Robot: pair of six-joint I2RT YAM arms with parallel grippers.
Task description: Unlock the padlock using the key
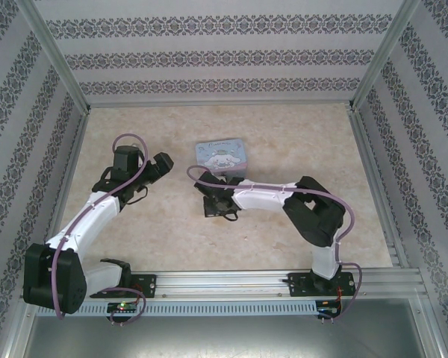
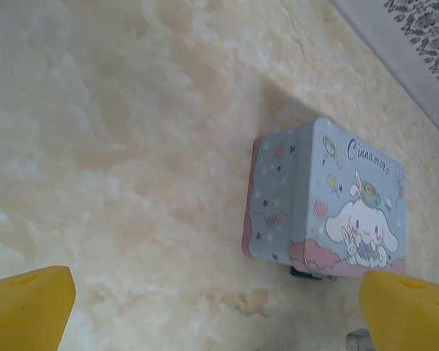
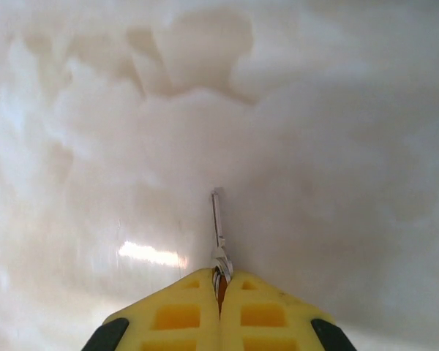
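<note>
Right hand (image 3: 221,281) pinches the key (image 3: 217,219), jutting forward; left hand (image 2: 218,303) gapes empty.

The tin box (image 1: 220,156) sits on the table (image 1: 306,134) near its middle, somewhat closer to the far edge. The left gripper (image 1: 163,165) lies to the box's left, a little apart. The right gripper (image 1: 218,205) lies just before the box, toward the near edge, with the key (image 3: 216,219) pinched between its fingers and jutting ahead over the table.

Two claws: left claw (image 2: 219,303), right claw (image 3: 221,281); one tin box (image 2: 329,205); one key (image 3: 217,219)
</note>
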